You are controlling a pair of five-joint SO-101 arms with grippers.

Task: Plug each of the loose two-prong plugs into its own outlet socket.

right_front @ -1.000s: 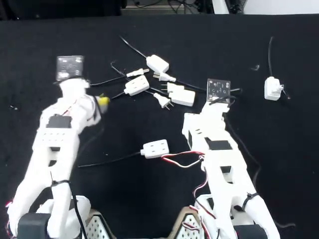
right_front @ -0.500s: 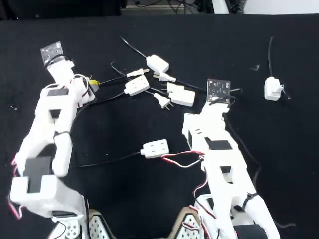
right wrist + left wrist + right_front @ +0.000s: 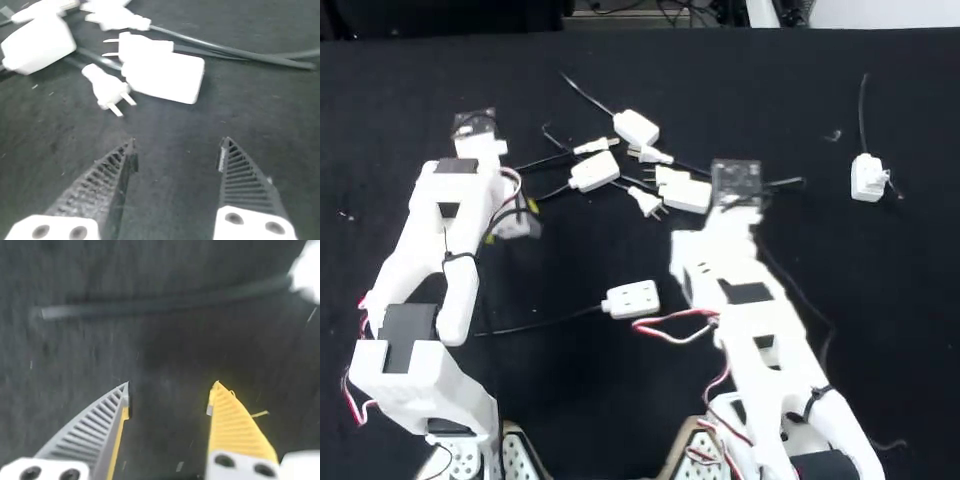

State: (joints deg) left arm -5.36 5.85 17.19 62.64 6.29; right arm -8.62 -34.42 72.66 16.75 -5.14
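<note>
Bright, even light overexposes the white plugs (image 3: 648, 203) against the black table (image 3: 880, 300); shadows faint.

Setting: probably a robotics lab bench. Evidence: black cloth-covered surface (image 3: 880, 300); left arm (image 3: 435, 240) and right arm (image 3: 750, 300), white, exposed wiring; tangled cables (image 3: 670, 12) behind the far edge.

The left arm (image 3: 438, 235) is leaning forward, the left gripper (image 3: 170, 386) pointing down with fingers (image 3: 100, 430) spread apart (one grey, one yellow). The right gripper (image 3: 178, 141) is also gaping wide, tilting downward.
</note>
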